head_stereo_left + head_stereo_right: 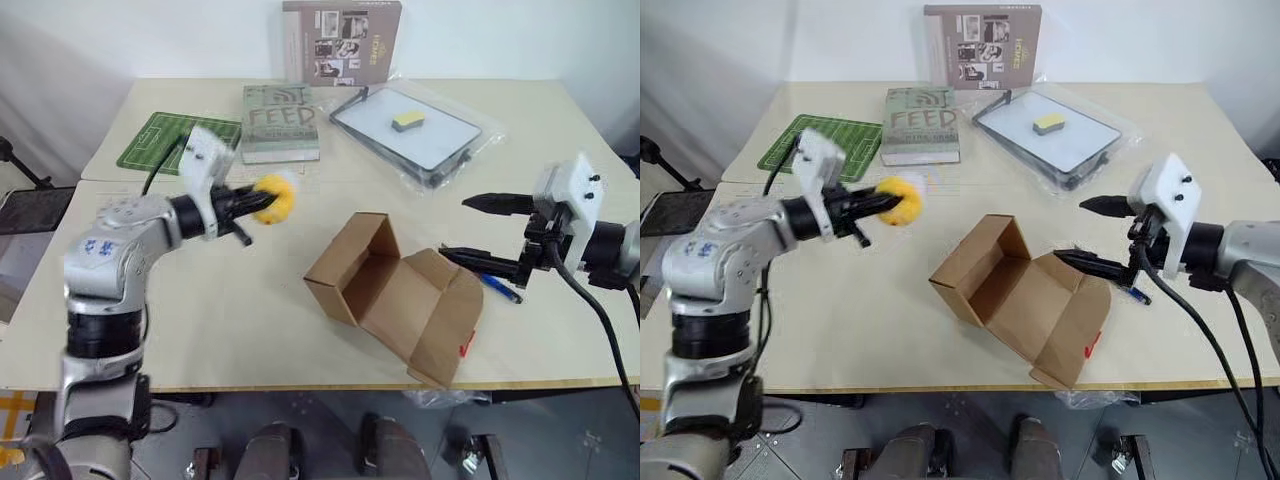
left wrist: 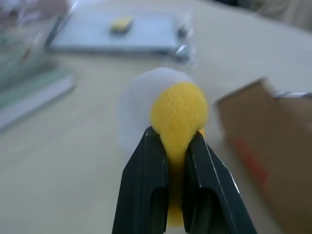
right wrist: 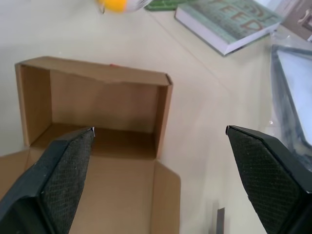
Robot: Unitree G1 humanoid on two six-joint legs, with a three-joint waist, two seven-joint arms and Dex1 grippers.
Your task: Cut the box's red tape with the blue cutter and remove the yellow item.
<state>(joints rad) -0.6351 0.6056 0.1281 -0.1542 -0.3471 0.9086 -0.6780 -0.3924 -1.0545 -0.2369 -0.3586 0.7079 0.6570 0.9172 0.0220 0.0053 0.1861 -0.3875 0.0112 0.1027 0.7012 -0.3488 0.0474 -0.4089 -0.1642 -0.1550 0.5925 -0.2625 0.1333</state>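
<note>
Yellow and white, the yellow item (image 1: 275,196) is pinched between the black fingers of the left gripper (image 1: 258,203), which are pressed together on it. It hangs clear above the table (image 1: 250,320), left of the box (image 1: 395,298) and near the grey-green book (image 1: 280,122). The fingers point right, toward the box, so the arm's long axis lies across the table. Judgement: the item is already out of the box, and the left arm, the nearer one, needs only bare table below or left of it for release.

At centre, the box lies open on its side, empty, flaps spread, with the red tape (image 1: 466,348) on its near right flap. The blue cutter (image 1: 499,288) lies on the table just right of the box. Above it, the right gripper (image 1: 478,229) hovers with fingers spread wide, holding nothing.
</note>
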